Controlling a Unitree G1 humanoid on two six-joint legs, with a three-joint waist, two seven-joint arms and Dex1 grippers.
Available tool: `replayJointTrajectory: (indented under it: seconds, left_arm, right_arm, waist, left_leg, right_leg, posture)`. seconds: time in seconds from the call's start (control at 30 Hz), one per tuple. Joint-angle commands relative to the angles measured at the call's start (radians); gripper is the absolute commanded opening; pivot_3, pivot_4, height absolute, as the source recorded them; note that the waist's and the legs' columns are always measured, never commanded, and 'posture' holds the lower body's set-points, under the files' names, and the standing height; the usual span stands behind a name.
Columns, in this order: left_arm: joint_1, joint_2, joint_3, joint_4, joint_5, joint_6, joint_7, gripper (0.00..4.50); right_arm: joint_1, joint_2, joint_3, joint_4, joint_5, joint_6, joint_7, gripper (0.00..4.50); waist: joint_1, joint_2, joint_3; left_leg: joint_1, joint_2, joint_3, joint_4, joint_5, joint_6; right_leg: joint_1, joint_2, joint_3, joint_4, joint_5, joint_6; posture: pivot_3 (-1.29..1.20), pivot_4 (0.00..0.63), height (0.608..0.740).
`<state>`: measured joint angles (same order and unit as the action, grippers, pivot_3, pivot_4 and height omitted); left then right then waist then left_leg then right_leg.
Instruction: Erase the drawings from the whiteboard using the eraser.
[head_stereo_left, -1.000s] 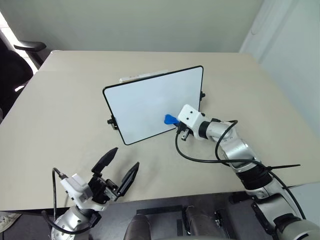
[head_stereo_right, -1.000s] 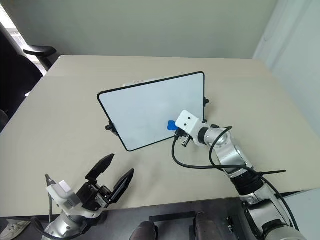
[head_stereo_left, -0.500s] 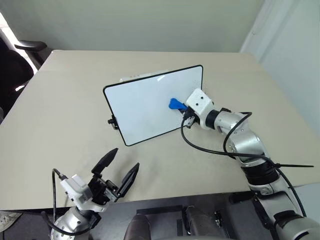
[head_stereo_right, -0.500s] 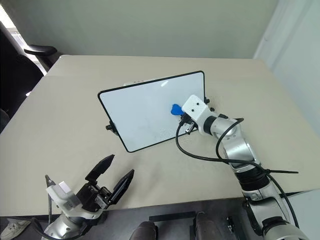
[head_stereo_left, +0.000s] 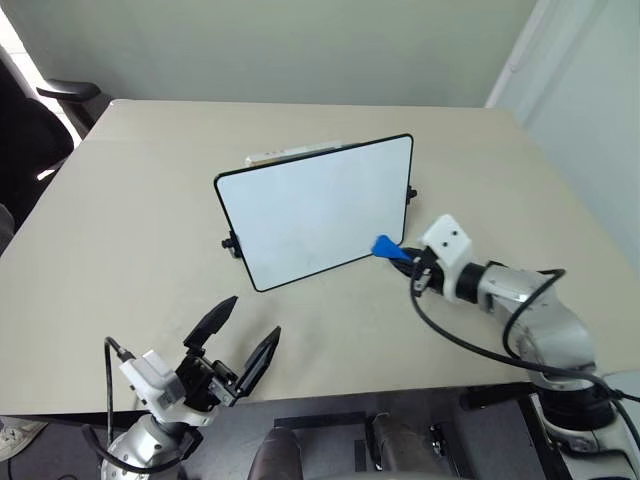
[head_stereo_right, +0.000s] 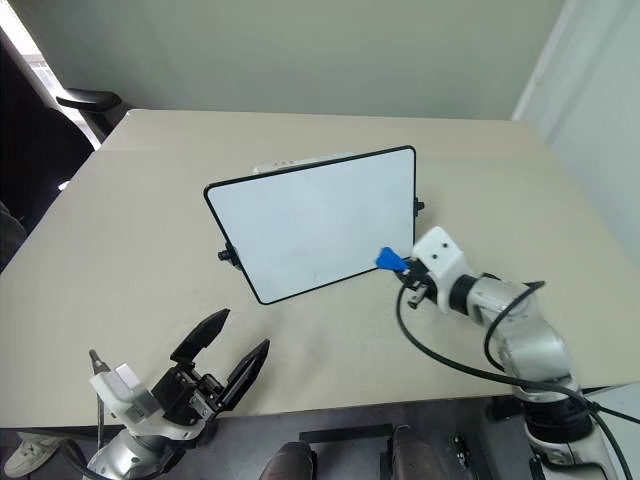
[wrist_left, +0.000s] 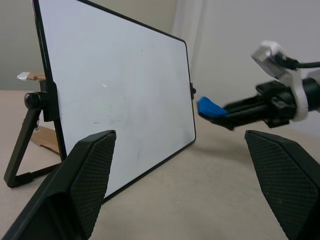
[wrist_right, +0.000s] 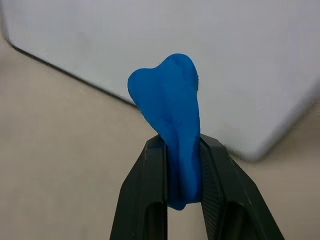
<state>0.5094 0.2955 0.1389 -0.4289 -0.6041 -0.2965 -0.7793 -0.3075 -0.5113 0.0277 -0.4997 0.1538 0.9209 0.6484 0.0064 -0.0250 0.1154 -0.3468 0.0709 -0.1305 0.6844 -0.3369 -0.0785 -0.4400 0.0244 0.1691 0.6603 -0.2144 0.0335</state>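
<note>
While the right hand (head_stereo_left: 404, 256) pinches the eraser (head_stereo_left: 386, 248), the whiteboard (head_stereo_left: 310, 210) stands just beside it

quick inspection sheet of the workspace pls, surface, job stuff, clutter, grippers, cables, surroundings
surface: beige table, bare around the board.
job's things: whiteboard stands propped on its black stand, its face looks clean, no red marks seen; blue eraser sits pinched in the right gripper, near the board's lower right corner and off its face.
clutter: a pale flat item behind the board's top edge, too hidden to identify.
grippers: right gripper shut on the eraser; left gripper open, empty, near the table's front edge.
cables: black cable loops along the right arm; another by the left wrist.
surroundings: plain wall, black chair at the far left.
</note>
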Motion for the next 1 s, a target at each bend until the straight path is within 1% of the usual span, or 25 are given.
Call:
replayJointTrajectory:
  seconds: [0.03,0.13,0.4,0.43,0.53,0.57,0.7,0.73,0.77,0.87,1.0]
  left_arm:
    - [0.003,0.000,0.001,-0.029,-0.012,-0.002,-0.006,4.50]
    - [0.005,-0.001,-0.005,-0.034,-0.011,-0.002,-0.007,4.50]
    - [0.020,-0.004,-0.019,-0.063,-0.004,-0.013,-0.004,4.50]
    - [0.021,-0.002,-0.016,-0.068,-0.005,-0.014,-0.002,4.50]
    - [0.020,0.000,-0.012,-0.072,-0.004,-0.015,0.001,4.50]
    - [0.019,0.000,-0.012,-0.072,-0.003,-0.015,0.002,4.50]
    - [0.016,0.002,-0.006,-0.075,-0.002,-0.016,0.006,4.50]
    - [0.014,0.003,-0.005,-0.074,-0.002,-0.016,0.006,4.50]
    - [0.013,0.004,-0.004,-0.076,-0.003,-0.016,0.005,4.50]
    - [0.015,0.005,-0.003,-0.087,-0.003,-0.016,0.006,4.50]
    - [0.016,0.002,-0.005,-0.091,0.002,-0.016,0.011,4.50]
  right_arm:
    - [0.037,-0.003,-0.135,-0.055,0.039,0.115,-0.058,0.47]
    - [0.076,0.017,-0.182,-0.055,0.054,0.171,-0.100,0.47]
    - [0.126,0.033,-0.147,-0.038,0.060,0.159,-0.155,0.47]
    - [0.131,0.031,-0.146,-0.041,0.063,0.150,-0.154,1.20]
    - [0.145,0.028,-0.153,-0.054,0.078,0.122,-0.148,2.10]
    - [0.147,0.028,-0.156,-0.054,0.082,0.117,-0.149,2.57]
    - [0.171,0.010,-0.165,-0.096,0.111,0.064,-0.123,3.94]
    - [0.181,0.012,-0.176,-0.130,0.143,0.047,-0.100,4.33]
    - [0.186,0.026,-0.197,-0.168,0.186,0.034,-0.082,4.46]
    - [0.193,0.060,-0.235,-0.233,0.277,-0.004,-0.057,4.46]
    - [0.186,0.075,-0.236,-0.255,0.348,-0.043,-0.052,4.46]
  waist:
    - [0.000,0.000,0.000]
    - [-0.001,0.000,0.000]
    - [-0.005,0.000,0.000]
    - [-0.005,0.000,0.000]
    - [-0.004,0.000,0.000]
    - [-0.003,0.000,0.000]
    - [-0.002,0.000,0.000]
    - [-0.002,0.001,0.000]
    - [-0.002,0.001,0.000]
    - [-0.002,0.000,0.000]
    - [-0.003,0.000,0.000]
  left_leg:
    - [0.000,0.000,0.000,0.000,0.000,0.000]
    - [0.000,0.000,0.000,-0.001,0.000,0.001]
    - [0.001,0.000,0.000,-0.002,-0.001,0.004]
    - [0.001,0.000,0.000,-0.002,-0.001,0.004]
    - [0.000,0.000,0.000,-0.002,-0.001,0.004]
    - [0.000,0.000,0.000,-0.002,-0.001,0.004]
    - [0.000,0.000,0.000,-0.002,-0.001,0.004]
    - [0.000,0.000,0.000,-0.002,-0.002,0.005]
    - [0.000,0.000,0.000,-0.002,-0.002,0.005]
    - [-0.002,0.000,0.001,-0.002,-0.003,0.007]
    - [-0.001,0.000,0.001,-0.002,-0.004,0.008]
  right_leg:
    - [0.000,0.000,0.000,0.000,0.000,0.000]
    - [0.000,0.000,0.000,0.000,0.000,0.000]
    - [0.000,0.001,0.000,0.000,0.000,0.000]
    - [0.000,0.001,0.000,0.000,-0.001,0.000]
    - [0.000,0.001,0.000,0.000,-0.001,0.000]
    - [0.000,0.001,0.000,0.000,-0.001,0.000]
    - [0.000,0.001,0.000,0.000,-0.001,0.001]
    - [0.000,0.001,0.000,0.000,-0.001,0.001]
    - [0.000,0.001,0.000,0.000,-0.001,0.001]
    - [0.000,0.002,0.000,0.000,-0.002,0.001]
    - [0.001,0.002,0.000,0.000,-0.003,-0.001]
  posture:
    - [0.00,0.150,0.740]
    - [0.00,0.150,0.740]
    - [0.00,0.150,0.740]
    - [0.00,0.150,0.740]
    - [0.00,0.150,0.740]
    - [0.00,0.150,0.740]
    - [0.00,0.150,0.740]
    - [0.00,0.150,0.740]
    - [0.00,0.150,0.740]
    - [0.00,0.150,0.740]
    - [0.00,0.150,0.740]
